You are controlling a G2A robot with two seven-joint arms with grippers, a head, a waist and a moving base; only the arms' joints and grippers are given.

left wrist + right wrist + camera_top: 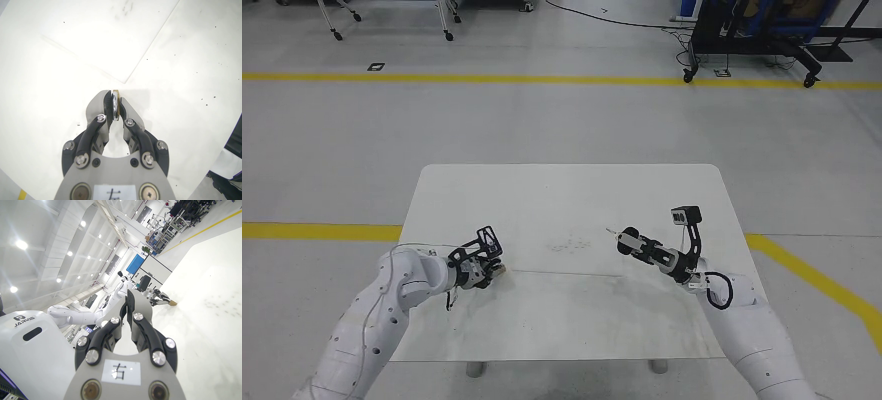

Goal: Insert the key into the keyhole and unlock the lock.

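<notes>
While the left tool [494, 268] at the desk's [562, 190] 8 o'clock gripped the brass lock [115, 106], the right tool [620, 240] at 3 o'clock was pinched on the thin key [611, 231]; faint scuffs [567, 244] lay between, both tools well inside the desk's edges.

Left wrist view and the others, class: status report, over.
Left gripper shut on brass-and-silver padlock. Right gripper shut on thin silver key. Only scuffed white table between them.

You have one lock [115, 106] between the left fingers [95, 106], one key [611, 231] at the right fingers [141, 306], and one table [562, 200].
</notes>
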